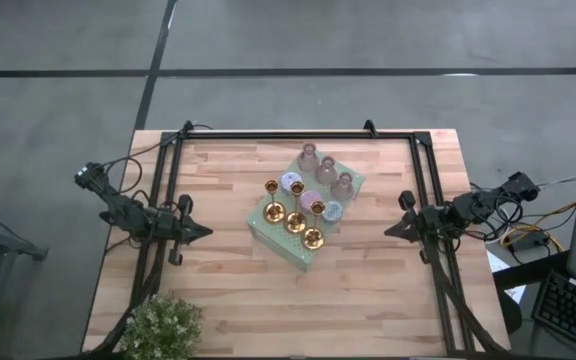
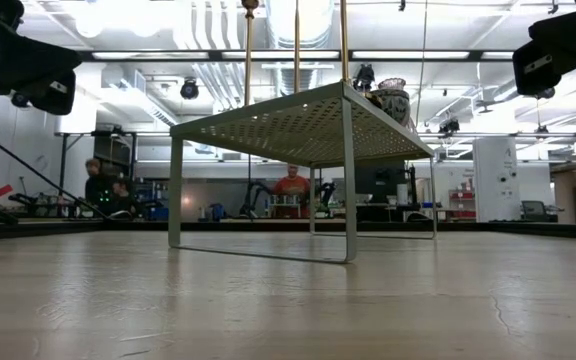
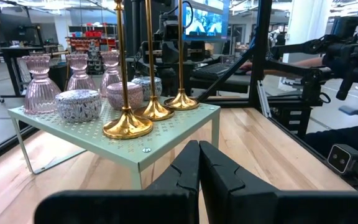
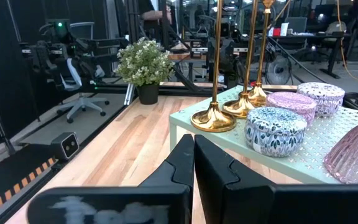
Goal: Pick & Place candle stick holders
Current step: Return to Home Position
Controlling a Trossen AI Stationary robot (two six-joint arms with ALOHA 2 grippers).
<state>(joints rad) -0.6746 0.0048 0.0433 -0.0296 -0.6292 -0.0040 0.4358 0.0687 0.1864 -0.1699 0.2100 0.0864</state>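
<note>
The small leafy green plant [image 1: 160, 325] stands at the table's near left corner, clear of any likely arm path, so I see little risk there. The left gripper [image 1: 204, 231] hovers just left of the pale-green perforated metal shelf [image 3: 166, 146]. Its fingers are clenched together on nothing, and its tip points at the shelf.

The main risk sits in the middle of the table. I count three slim shiny gold candlesticks with flared round bases [image 1: 296, 222] in a row along the shelf's nearer edge, on the left gripper's side. They are tall, narrow and likely top-heavy. A swing of either arm at stem height, or a bump to the shelf's thin legs, could topple one into the others. Behind them stands a row of squat round patterned tins [image 1: 311, 198], and beyond those a row of ribbed pink glass holders [image 1: 326, 170] along the far edge. A falling candlestick could strike the glass and crack it.

The right gripper [image 1: 389, 229] waits to the right of the shelf, a little farther off. It is also pressed shut and empty, and aimed at the shelf. Neither arm carries anything, so nothing can be dropped. The safest retreat for both is probably straight back, away from the shelf, before any turning.
</note>
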